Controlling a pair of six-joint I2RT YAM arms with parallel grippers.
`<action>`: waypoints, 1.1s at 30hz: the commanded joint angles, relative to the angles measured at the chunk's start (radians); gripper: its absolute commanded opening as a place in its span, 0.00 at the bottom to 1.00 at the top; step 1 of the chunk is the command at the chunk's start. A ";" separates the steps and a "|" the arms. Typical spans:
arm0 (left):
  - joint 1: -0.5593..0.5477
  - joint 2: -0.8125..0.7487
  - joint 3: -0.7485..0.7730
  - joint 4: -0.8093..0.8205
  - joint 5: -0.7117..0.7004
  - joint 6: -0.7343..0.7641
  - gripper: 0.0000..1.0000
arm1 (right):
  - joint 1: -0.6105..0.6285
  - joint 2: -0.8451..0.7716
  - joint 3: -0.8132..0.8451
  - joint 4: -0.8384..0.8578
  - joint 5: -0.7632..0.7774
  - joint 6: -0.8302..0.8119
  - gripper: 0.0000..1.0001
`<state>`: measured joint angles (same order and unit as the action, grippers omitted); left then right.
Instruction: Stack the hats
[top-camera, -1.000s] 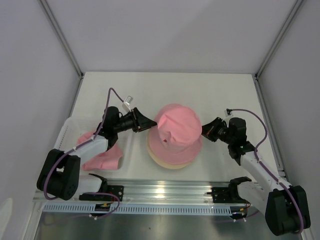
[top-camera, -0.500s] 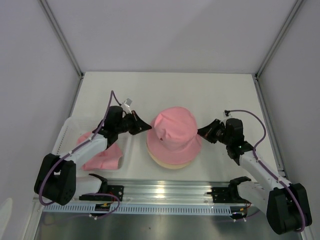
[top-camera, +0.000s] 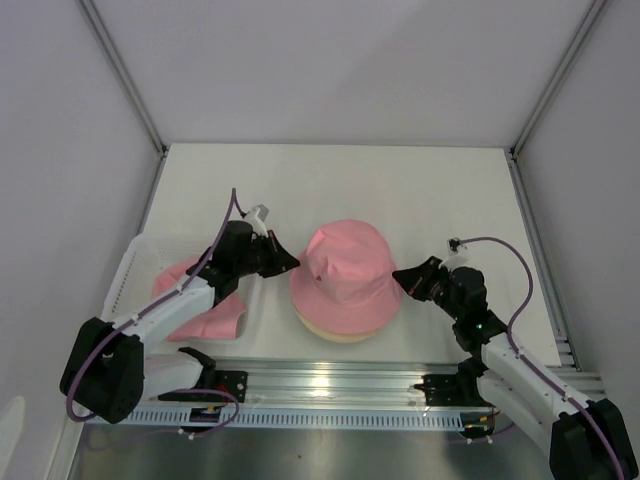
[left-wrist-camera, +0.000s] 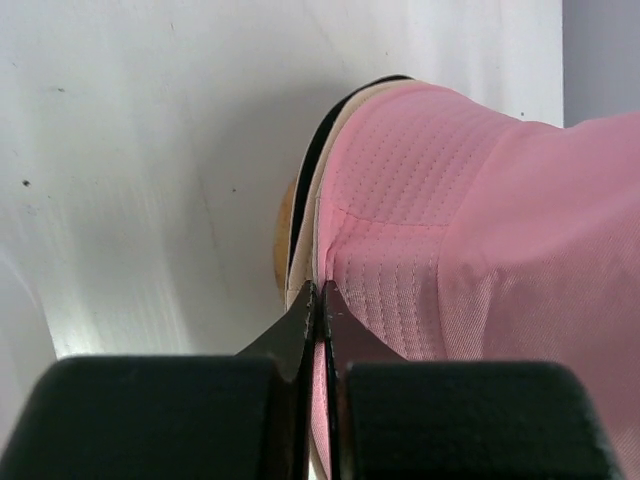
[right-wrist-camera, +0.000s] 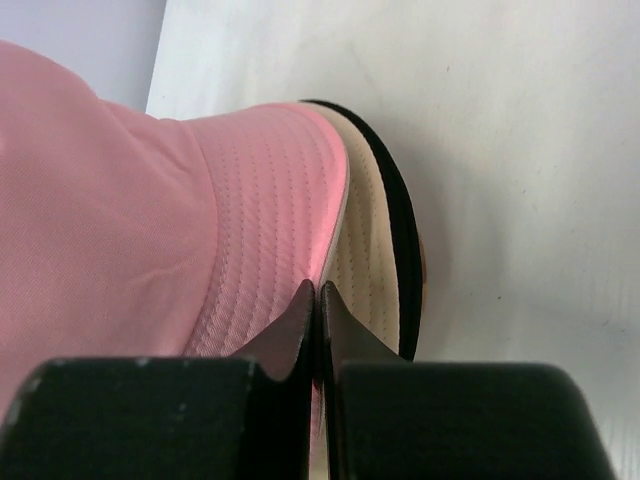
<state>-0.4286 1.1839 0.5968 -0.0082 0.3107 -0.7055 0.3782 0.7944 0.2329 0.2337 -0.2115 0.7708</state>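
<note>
Nearest, past the metal rail (top-camera: 320, 385) that carries the arm bases, a second pink hat (top-camera: 215, 322) lies crumpled at the left, partly inside the white basket (top-camera: 130, 262) and under the left arm. Just beyond, at mid-desk, the top pink hat (top-camera: 345, 270) sits crown-up over a beige hat (right-wrist-camera: 368, 250) and a black hat (right-wrist-camera: 400, 230). Only the brim edges of those two show beneath it, with a sliver of the wooden stand (left-wrist-camera: 284, 215) under everything. The left jaws are pressed together at the pink brim's left edge and the right jaws at its right edge. In each wrist view a thin strip of pink shows between the closed tips, so both appear to be pinching that brim. The fabric looks light, soft and floppy. It will likely drape and fold rather than keep its shape, and it should not be fragile or slippery. For the hat by the basket, the brim edge seems the best hold, taken at two opposite points so the crown hangs open to drop over the stack. A single pinch would probably let it collapse. Farther back the white desk (top-camera: 400, 190) runs to the rear wall.
</note>
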 joint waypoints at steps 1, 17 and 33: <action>-0.004 -0.021 0.011 -0.056 -0.153 0.121 0.01 | 0.008 -0.037 -0.063 0.029 0.147 -0.100 0.00; -0.004 0.098 0.110 0.188 -0.148 0.195 0.01 | 0.010 0.137 0.028 0.122 0.235 -0.228 0.28; -0.004 -0.309 0.164 -0.251 -0.277 0.100 0.93 | 0.010 -0.130 0.399 -0.580 0.190 0.061 0.81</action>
<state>-0.4362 0.9550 0.7132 -0.1379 0.1043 -0.5518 0.3885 0.6647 0.6224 -0.2001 0.0483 0.6773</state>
